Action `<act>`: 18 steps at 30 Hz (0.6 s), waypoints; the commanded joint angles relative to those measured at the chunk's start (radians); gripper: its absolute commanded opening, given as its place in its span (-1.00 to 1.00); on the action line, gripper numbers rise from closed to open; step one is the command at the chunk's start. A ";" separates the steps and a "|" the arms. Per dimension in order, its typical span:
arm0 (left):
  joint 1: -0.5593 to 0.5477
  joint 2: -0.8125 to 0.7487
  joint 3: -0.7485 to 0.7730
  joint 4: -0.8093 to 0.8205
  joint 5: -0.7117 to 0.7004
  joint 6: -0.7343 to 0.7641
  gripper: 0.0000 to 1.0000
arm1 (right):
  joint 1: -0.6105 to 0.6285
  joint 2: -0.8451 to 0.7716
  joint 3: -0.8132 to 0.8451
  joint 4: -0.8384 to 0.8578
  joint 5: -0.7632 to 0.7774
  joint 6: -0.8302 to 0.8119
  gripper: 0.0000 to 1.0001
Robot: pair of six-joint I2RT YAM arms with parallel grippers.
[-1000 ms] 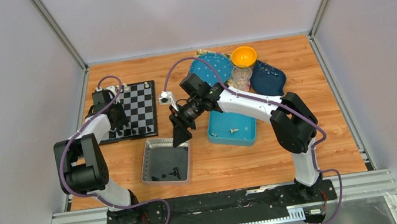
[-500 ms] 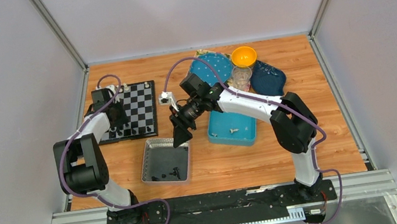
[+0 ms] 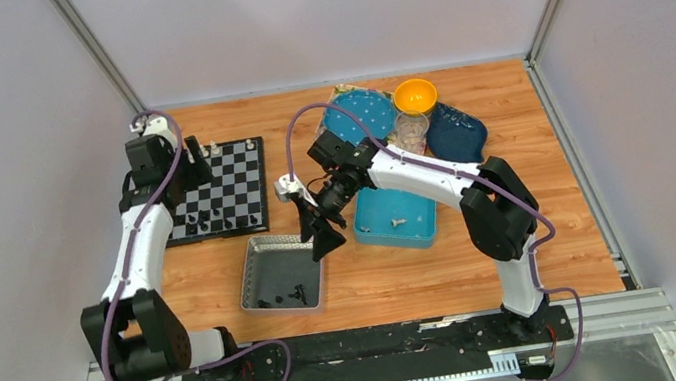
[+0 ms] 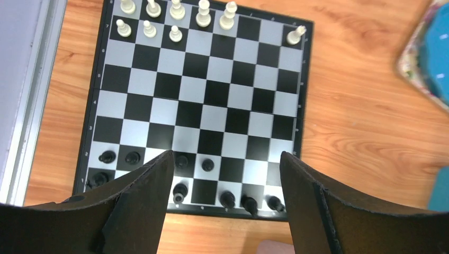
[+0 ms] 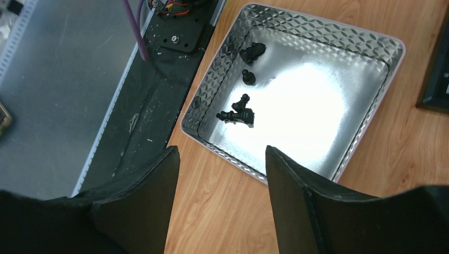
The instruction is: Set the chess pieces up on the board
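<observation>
The board [image 3: 231, 188] lies at the table's left. Cream-white chess pieces [image 4: 177, 10] stand along the board's [image 4: 212, 100] far rows, and black chess pieces [image 4: 227, 199] stand along its near two rows. My left gripper [image 4: 226, 154] hangs open high above the board with nothing between its fingers; in the top view this gripper [image 3: 191, 162] sits over the board's far left. My right gripper [image 5: 221, 149] is open and empty above the far right corner of the silver tray [image 5: 296, 33]. Several black pieces [image 5: 241, 108] lie in that tray.
Right of the silver tray [image 3: 262, 262] sits a blue tray [image 3: 370, 231] holding a small pale piece [image 3: 397, 221]. An orange bowl [image 3: 415, 95], a clear cup [image 3: 412, 129], a teal plate [image 3: 358, 115] and a dark blue bowl [image 3: 455, 133] crowd the back.
My left gripper has opened and lifted away from the board's near rows toward the far left. My right gripper has shifted slightly nearer, over the silver tray's corner.
</observation>
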 commanded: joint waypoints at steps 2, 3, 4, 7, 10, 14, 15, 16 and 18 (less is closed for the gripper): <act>0.073 -0.189 -0.089 -0.013 0.118 -0.135 0.63 | 0.045 0.075 0.159 -0.320 -0.017 -0.545 0.28; 0.084 -0.214 -0.101 -0.020 0.137 -0.158 0.63 | 0.052 0.090 0.179 -0.379 -0.003 -0.572 0.28; 0.095 -0.257 -0.123 -0.029 0.154 -0.165 0.63 | 0.066 0.115 0.198 -0.394 0.003 -0.582 0.28; 0.096 -0.341 -0.152 -0.101 0.159 -0.167 0.63 | 0.092 0.133 0.210 -0.375 0.034 -0.590 0.28; 0.096 -0.432 -0.190 -0.147 0.157 -0.184 0.62 | 0.118 0.148 0.209 -0.345 0.072 -0.592 0.28; 0.096 -0.536 -0.255 -0.204 0.146 -0.219 0.61 | 0.144 0.191 0.239 -0.329 0.107 -0.593 0.26; 0.095 -0.553 -0.266 -0.218 0.142 -0.225 0.61 | 0.151 0.201 0.262 -0.325 0.115 -0.586 0.24; 0.096 -0.587 -0.282 -0.246 0.136 -0.225 0.61 | 0.157 0.210 0.273 -0.319 0.118 -0.558 0.23; 0.096 -0.611 -0.293 -0.273 0.126 -0.219 0.61 | 0.161 0.234 0.290 -0.296 0.121 -0.529 0.18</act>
